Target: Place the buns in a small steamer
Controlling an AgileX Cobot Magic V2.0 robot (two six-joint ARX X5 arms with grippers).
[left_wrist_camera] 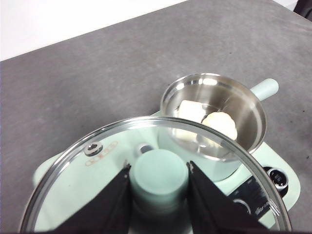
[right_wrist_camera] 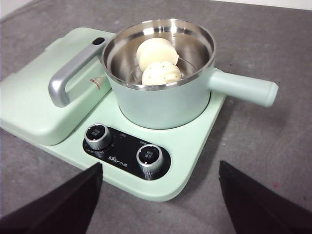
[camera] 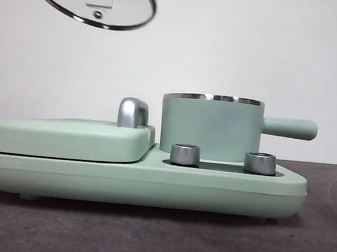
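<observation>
Two cream-white buns lie inside the small steamer (right_wrist_camera: pixel 165 100), a mint-green pot with a steel rim (camera: pixel 213 98) and a straight side handle (right_wrist_camera: pixel 243 87). The smooth bun (right_wrist_camera: pixel 155 50) lies behind the ridged, green-flecked bun (right_wrist_camera: pixel 161 74); both also show in the left wrist view, smooth bun (left_wrist_camera: pixel 191 110) and ridged bun (left_wrist_camera: pixel 220 123). My left gripper (left_wrist_camera: pixel 158 180) is shut on the green knob of the glass lid (left_wrist_camera: pixel 97 156), held tilted in the air above and to the left of the pot; the lid (camera: pixel 94 1) shows at the front view's top left. My right gripper (right_wrist_camera: pixel 158 195) is open, hovering before the appliance.
The pot stands on a mint-green appliance base (camera: pixel 152 180) with two steel dials (camera: pixel 185 154) (camera: pixel 260 163) in front. Beside it lies a flat hinged griddle cover (camera: pixel 67 138) with a chrome handle (camera: pixel 131 112). Grey tabletop (right_wrist_camera: pixel 273 146) surrounds the base.
</observation>
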